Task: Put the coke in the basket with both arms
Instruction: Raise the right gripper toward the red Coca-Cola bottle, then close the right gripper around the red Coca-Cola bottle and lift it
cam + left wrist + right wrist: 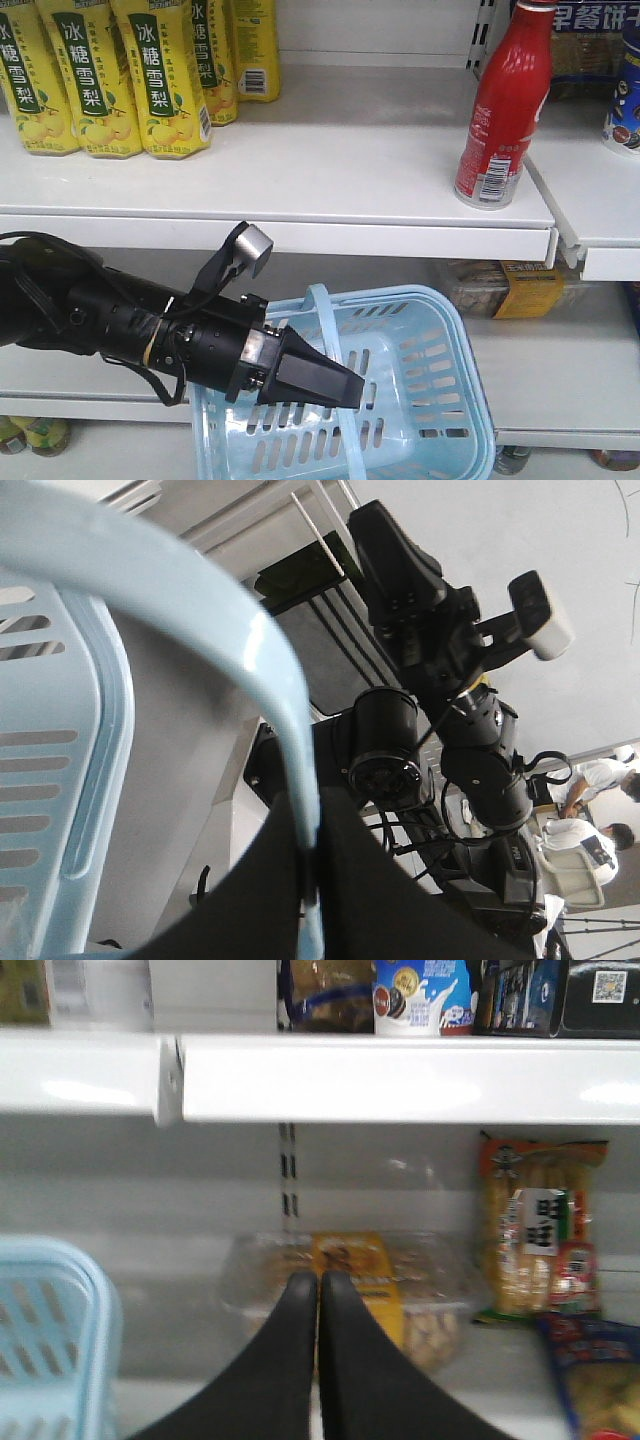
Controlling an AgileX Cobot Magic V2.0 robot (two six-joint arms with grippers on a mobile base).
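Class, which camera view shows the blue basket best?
The exterior front-facing view: the basket shows its open top, slotted walls and handle. The left wrist view shows only the handle pinched between the fingers and one wall; the right wrist view, just a corner.

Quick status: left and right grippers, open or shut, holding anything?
Left gripper: shut on the basket handle.
Right gripper: shut, holding nothing.

Front camera faces shelves (330, 170); wrist cameras look along their jaws; all share the basket (440, 400).
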